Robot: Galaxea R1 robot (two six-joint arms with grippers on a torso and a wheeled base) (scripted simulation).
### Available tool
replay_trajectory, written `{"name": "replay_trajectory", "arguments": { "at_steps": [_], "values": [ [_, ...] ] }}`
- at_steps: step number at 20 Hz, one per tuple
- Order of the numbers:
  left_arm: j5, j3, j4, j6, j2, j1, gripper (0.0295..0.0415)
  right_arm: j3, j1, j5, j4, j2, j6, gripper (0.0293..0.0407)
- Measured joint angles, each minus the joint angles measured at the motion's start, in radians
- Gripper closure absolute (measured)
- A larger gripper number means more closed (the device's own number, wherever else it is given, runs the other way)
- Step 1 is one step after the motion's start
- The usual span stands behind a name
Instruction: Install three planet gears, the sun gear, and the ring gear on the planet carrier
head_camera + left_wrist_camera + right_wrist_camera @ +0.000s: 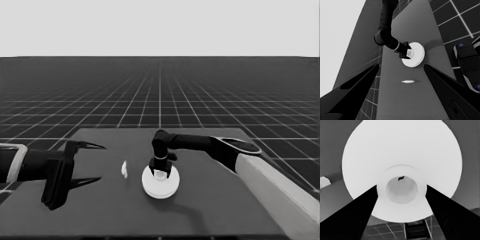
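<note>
My right gripper [159,171] stood over the middle of the dark worktop [215,200], its two pointed black fingers straddling the raised central hub of the larger round part [160,183], the thick, smooth white disc that serves as the ring gear. In my right wrist view the fingers sat against either side of that hub, narrowed onto it, so I judged I was holding the part by its hub: the collar is the only feature slim enough to pinch, and gripping there keeps the disc level. The hub was a short cylinder with a shallow bore, and a small dark mark showed at the bottom of it.

The disc lay at or very near the worktop, and I could not tell whether it had fully seated. No smaller round part and no toothed gears showed anywhere, which fits them lying hidden beneath the large disc; that is my reading, not something I could see.

A thin white piece [124,169] lay just to the left of the disc, apart from it, slender and pointed at its ends.

My left gripper [82,162] waited over the worktop's left end, fingers spread wide and holding nothing.
</note>
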State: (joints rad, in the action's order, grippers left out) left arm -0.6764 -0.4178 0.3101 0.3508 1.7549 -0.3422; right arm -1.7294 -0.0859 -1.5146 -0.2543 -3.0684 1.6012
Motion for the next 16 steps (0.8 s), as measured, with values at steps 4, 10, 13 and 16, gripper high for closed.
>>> {"name": "replay_trajectory", "arguments": {
  "at_steps": [4, 10, 13, 16],
  "values": [
    [0.000, 0.000, 0.000, 0.000, 0.000, 0.000, 0.0326, 0.000, 0.000, 0.000, 0.000, 0.000, 0.035, 0.0351],
    [0.000, 0.000, 0.000, 0.000, 0.000, 0.000, 0.0326, 0.000, 0.000, 0.000, 0.000, 0.000, 0.087, 0.0351],
    [0.000, 0.000, 0.000, 0.000, 0.000, 0.000, 0.0326, 0.000, 0.000, 0.000, 0.000, 0.000, 0.113, 0.0351],
    [0.000, 0.000, 0.000, 0.000, 0.000, 0.000, 0.0326, 0.000, 0.000, 0.000, 0.000, 0.000, 0.140, 0.0351]
  ]
}}
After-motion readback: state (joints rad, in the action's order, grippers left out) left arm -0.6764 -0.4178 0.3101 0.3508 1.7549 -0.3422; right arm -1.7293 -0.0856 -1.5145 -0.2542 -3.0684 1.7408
